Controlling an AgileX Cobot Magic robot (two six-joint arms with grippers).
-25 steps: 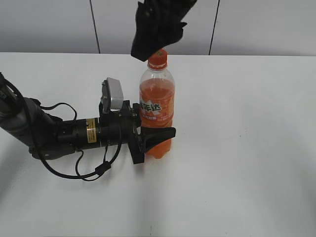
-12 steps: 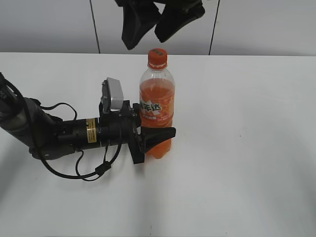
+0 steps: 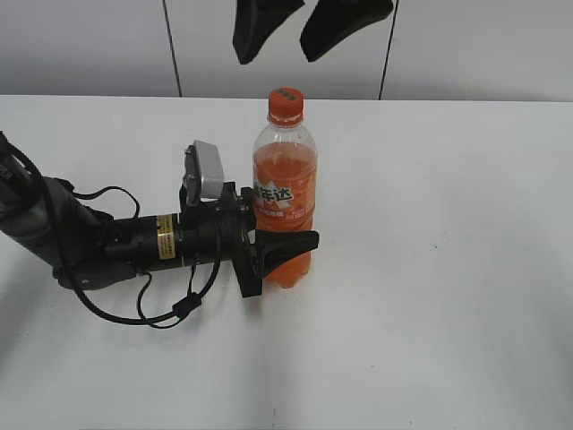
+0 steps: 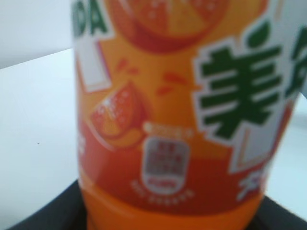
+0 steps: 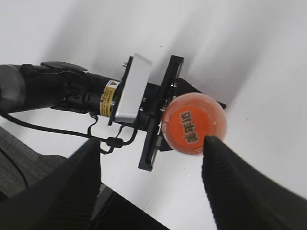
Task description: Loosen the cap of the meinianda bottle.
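Since the earlier frames the right gripper (image 3: 311, 31) has lifted off the cap (image 3: 286, 105) — it was down over it a second ago and now hangs well above, jaws spread and empty. Nothing else has shifted.

We find the meinianda bottle (image 3: 285, 193) upright near the middle of the white table (image 3: 448, 269), cap seated on the neck. From the right wrist view the cap (image 5: 193, 123) lies below and between the two spread fingers (image 5: 230, 187), none touching it. The left gripper (image 3: 269, 244) lies low along the table from the left and is clamped on the lower body of the bottle, one finger wrapping the front below the label. The left wrist view is filled by the label (image 4: 192, 105); it is blurred, so we cannot read the contact there.

We judge the step in hand to be a pause between twists, or the end of the twisting. Whether the cap is already loose we cannot tell. If not, the next move calls for the right gripper to descend centred on the cap, close on its rim and turn, while the left holds the body against rotation.

The left arm's cable (image 3: 152, 313) loops on the table, clear of the work. Nothing stands in the path to the cap.
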